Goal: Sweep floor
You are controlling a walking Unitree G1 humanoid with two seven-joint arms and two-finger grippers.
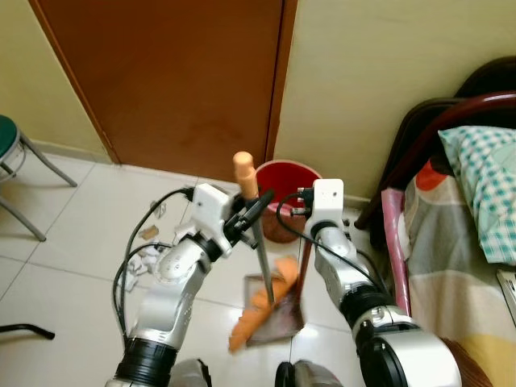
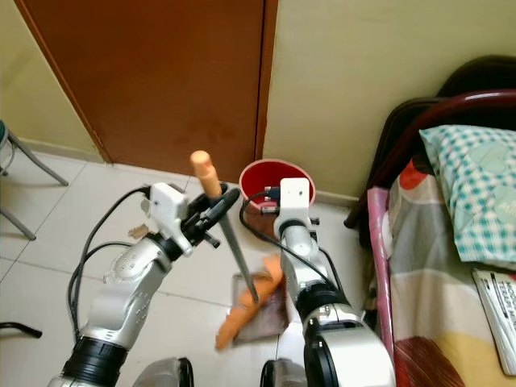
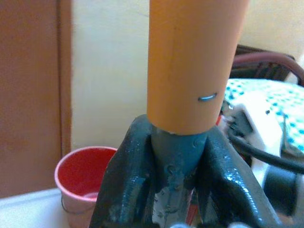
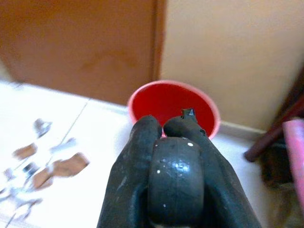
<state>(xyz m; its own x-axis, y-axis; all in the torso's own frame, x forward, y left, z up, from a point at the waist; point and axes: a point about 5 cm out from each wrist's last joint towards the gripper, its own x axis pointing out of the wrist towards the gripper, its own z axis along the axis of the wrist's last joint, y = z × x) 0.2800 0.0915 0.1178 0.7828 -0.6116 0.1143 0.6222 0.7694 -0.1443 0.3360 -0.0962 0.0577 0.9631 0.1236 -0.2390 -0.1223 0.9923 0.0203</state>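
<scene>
My left gripper (image 1: 250, 211) is shut on the grey shaft of a broom (image 1: 264, 262), just below its orange handle end (image 3: 194, 61). The broom's orange bristles (image 1: 256, 313) rest in a dark dustpan (image 1: 284, 321) on the floor between my arms. Beside the broom, my right gripper (image 1: 304, 208) is shut on the dustpan's upright handle (image 1: 306, 262), whose round black end (image 4: 175, 185) sits between the fingers. Torn paper and cardboard scraps (image 1: 149, 251) lie on the white tiles left of my left arm.
A red bucket (image 1: 289, 181) stands against the wall just beyond the grippers, next to a brown door (image 1: 177, 81). A bed with a dark wooden frame (image 1: 468, 234) lies close on the right. A green stool (image 1: 12, 153) stands at the far left.
</scene>
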